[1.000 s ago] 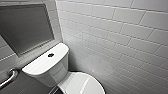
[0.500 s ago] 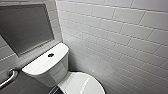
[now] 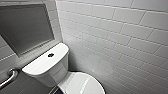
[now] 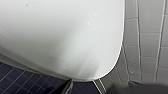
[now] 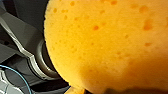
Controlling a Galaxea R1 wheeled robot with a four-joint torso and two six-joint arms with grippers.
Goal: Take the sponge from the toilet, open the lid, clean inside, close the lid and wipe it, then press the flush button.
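The white toilet [image 3: 47, 70] stands against the tiled wall, its lid [image 3: 83, 85] down. The round dark flush button [image 3: 50, 55] sits in the middle of the tank top. In the left wrist view, the glossy white lid [image 4: 62, 37] lies close below, with nothing between the open left gripper's jaws. The orange sponge [image 5: 107, 45] shows very large and porous in the right wrist view, held in the right gripper.
A white tiled wall [image 3: 120, 37] runs close along the toilet's right side. A grey framed panel [image 3: 25, 27] hangs behind the tank, and a metal grab bar [image 3: 8, 77] is at the left. Dark blue floor tiles [image 4: 20, 82] lie beside the bowl.
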